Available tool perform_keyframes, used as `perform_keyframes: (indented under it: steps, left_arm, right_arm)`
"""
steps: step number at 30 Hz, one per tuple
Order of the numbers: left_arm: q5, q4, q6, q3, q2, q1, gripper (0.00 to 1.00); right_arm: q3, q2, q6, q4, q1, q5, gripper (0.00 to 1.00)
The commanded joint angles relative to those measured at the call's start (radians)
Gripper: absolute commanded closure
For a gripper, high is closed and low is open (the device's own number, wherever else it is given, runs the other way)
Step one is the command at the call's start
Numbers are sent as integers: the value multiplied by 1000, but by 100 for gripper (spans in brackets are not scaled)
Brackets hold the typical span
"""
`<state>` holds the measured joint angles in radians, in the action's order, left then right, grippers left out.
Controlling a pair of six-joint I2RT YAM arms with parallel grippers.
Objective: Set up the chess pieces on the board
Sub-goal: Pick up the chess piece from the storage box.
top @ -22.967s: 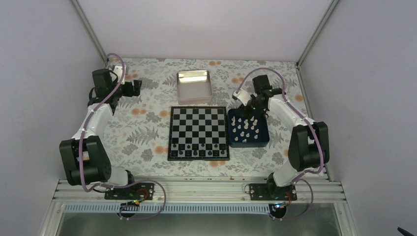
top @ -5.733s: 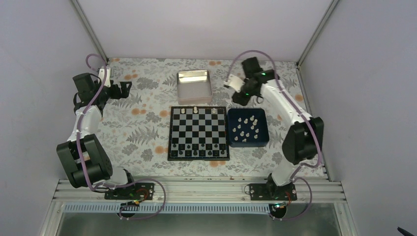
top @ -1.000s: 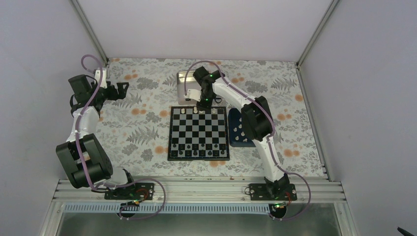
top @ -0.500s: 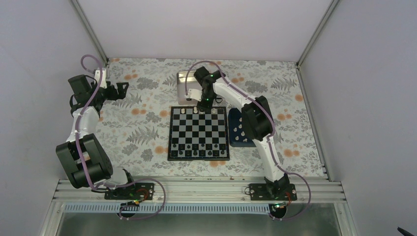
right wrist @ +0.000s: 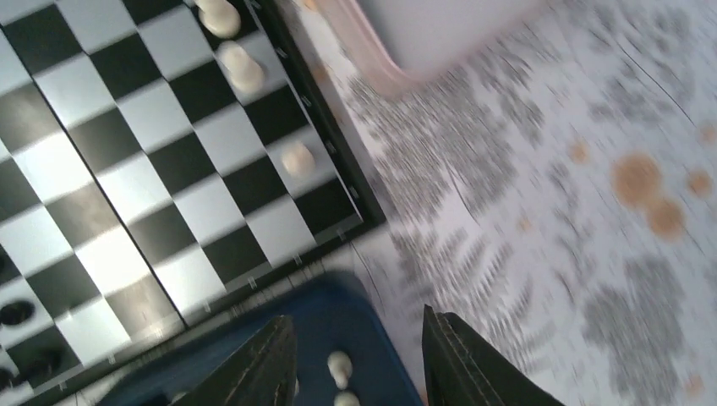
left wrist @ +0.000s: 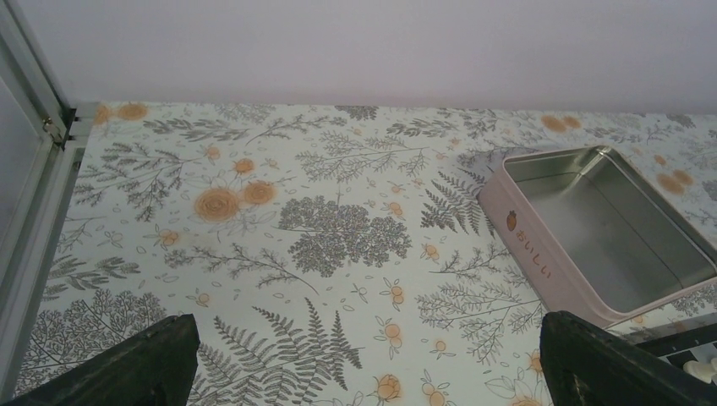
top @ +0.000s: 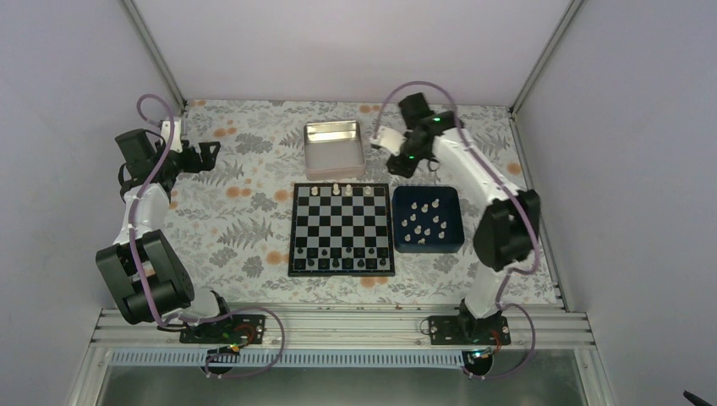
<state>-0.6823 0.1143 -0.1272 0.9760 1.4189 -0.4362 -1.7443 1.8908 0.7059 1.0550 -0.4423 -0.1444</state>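
The chequered board (top: 342, 228) lies mid-table. Several cream chess pieces (top: 336, 189) stand on its far row; small dark pieces line its near row. More cream pieces (top: 425, 218) lie in the dark blue tray (top: 451, 241) to the board's right. My right gripper (top: 402, 161) is open and empty, above the table between the board's far right corner and the tray. In the right wrist view its fingers (right wrist: 269, 365) straddle the tray's corner (right wrist: 338, 315) and a cream piece (right wrist: 339, 364); three cream board pieces (right wrist: 298, 159) show. My left gripper (top: 207, 156) is open and empty at far left.
An empty silver tin (top: 334, 149) stands just beyond the board; it also shows in the left wrist view (left wrist: 554, 269). The table has a floral cloth. Metal frame posts run along the back corners and a rail along the near edge.
My right gripper has left the board's far edge and swung right toward the blue tray. One more cream piece now stands on the far row. The left arm has moved a little.
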Motion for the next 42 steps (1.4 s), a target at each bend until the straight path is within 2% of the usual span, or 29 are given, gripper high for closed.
perform_keyframes:
  steps: [1,6,12,24,42]
  left_arm:
    - [-27,-6,-11,-7,-6,-5,0]
    - [-29,-4,-11,-7,-11,-7,0]
    - [-34,-1,-12,-5,-13,-7,0]
    - [-31,-4,-15,-8,-2,-8,0]
    - [-29,-5,-15,-9,0,-10,0]
  right_arm:
    - [149,-127,7,-26,126,-17,59]
    - [326,-191,38,-93,269,-25,59]
    - [437,-200,43,-172,326,-52,59]
    - [565,-187,33,-233,288,-56,60]
    - [567,-91,38,-285,282,-41,61]
